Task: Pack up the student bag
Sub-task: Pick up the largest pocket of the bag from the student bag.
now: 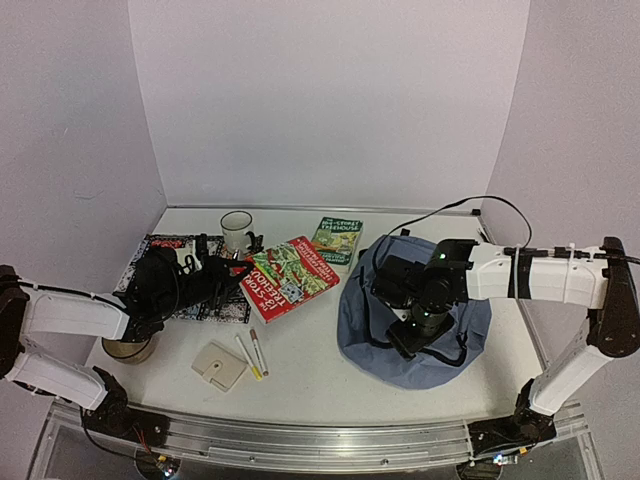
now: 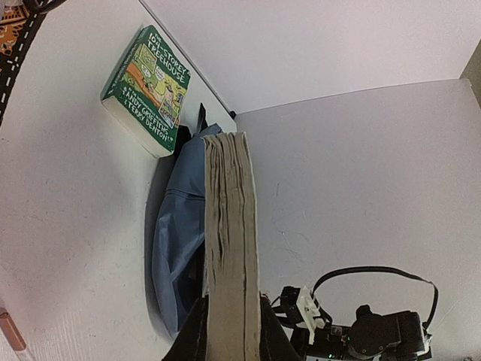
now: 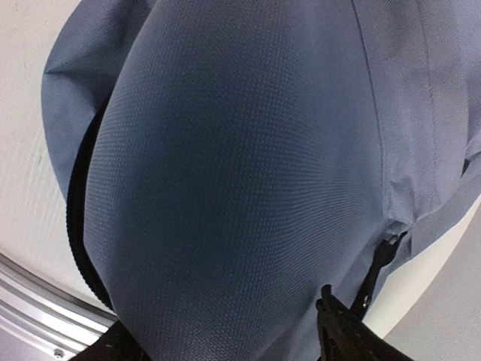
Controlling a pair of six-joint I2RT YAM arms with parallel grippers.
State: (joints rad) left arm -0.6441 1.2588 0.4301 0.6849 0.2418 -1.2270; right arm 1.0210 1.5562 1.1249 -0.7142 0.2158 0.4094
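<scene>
Just beside the backpack (image 1: 365, 320), the green book (image 2: 146, 86) reads "104-Storey Treehouse"; the left gripper (image 1: 238, 268) pinches the red book (image 1: 290, 275); the right gripper (image 1: 408, 338) is spread, tips hidden.

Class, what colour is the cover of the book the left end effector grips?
Red; the book shows best in the top view.

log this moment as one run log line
left gripper: shut on red book | right gripper: jaws wide on student bag, grip unclear | green book: outside bag
</scene>
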